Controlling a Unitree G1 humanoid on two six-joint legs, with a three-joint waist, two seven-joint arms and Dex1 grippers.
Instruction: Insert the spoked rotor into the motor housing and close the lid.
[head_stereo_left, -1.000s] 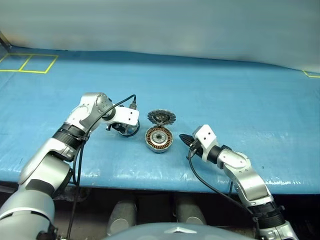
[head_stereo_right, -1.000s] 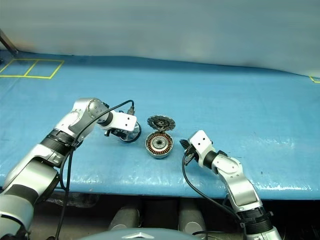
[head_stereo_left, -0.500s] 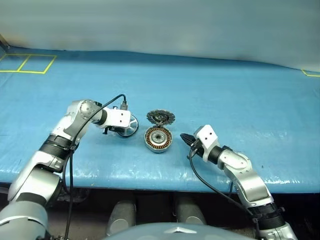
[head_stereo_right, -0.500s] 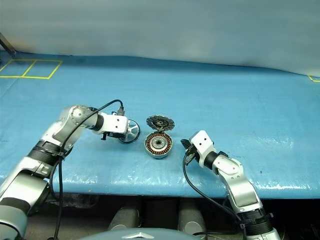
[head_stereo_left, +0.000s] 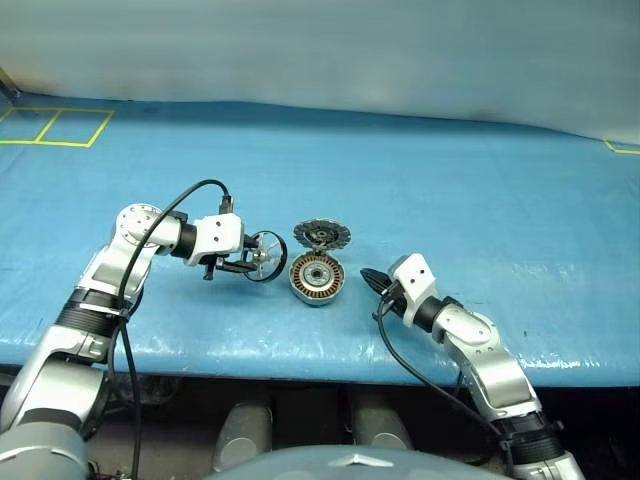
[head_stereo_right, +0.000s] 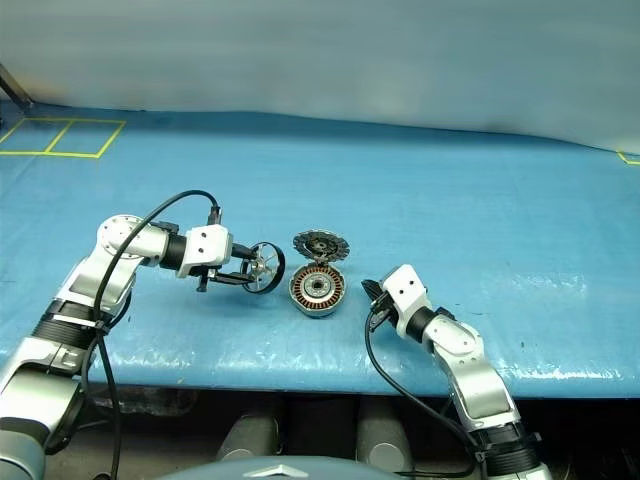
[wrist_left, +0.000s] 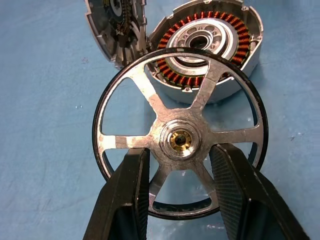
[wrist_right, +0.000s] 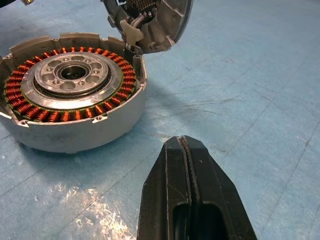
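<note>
Left end effector (wrist_left: 180, 172): we grip the spoked rotor (wrist_left: 181, 136).
Right end effector (wrist_right: 187, 165): clenched, empty.
Risk: rotor tilts, jams on the motor housing (head_stereo_left: 318, 277) windings.

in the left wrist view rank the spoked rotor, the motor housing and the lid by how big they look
1. Spoked rotor, though it is nearest the camera, which inflates it.
2. Motor housing.
3. Lid, seen edge-on and cropped.

The motor housing (head_stereo_left: 317, 277) lies open upward, nothing above its windings. The lid (head_stereo_left: 322, 236) stands up at its far edge and blocks that side. The blue table (head_stereo_left: 480, 190) around is bare, so both side approaches are free.
</note>
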